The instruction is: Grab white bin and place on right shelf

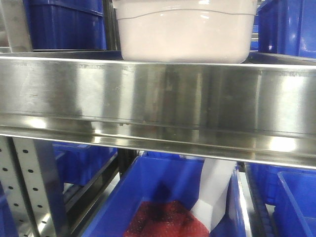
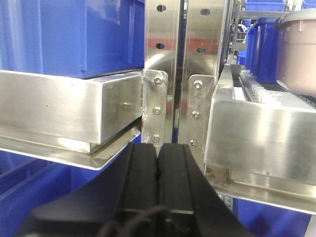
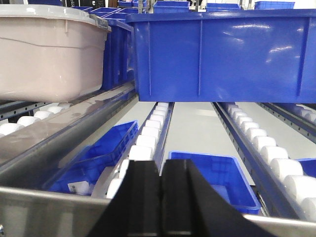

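The white bin (image 1: pixel 185 30) is a translucent pinkish tub standing on the shiny steel shelf (image 1: pixel 158 101), just behind its wide front lip. In the left wrist view the white bin (image 2: pixel 297 57) shows at the far right edge, on that same shelf (image 2: pixel 261 133). The right wrist view has the white bin (image 3: pixel 49 52) at upper left, resting on roller rails, its lid with a grey rim. My left gripper (image 2: pixel 158 149) is shut and empty, in front of the perforated uprights. My right gripper (image 3: pixel 161 167) is also shut and empty, low over the shelf's front edge, well right of the bin.
Blue crates (image 1: pixel 64 22) flank the bin on the shelf, and one large blue crate (image 3: pixel 222 54) sits on the rollers ahead of my right gripper. Below the shelf a blue crate (image 1: pixel 163 197) holds a red mesh item and a white sheet. Perforated uprights (image 2: pixel 180 74) separate two shelf bays.
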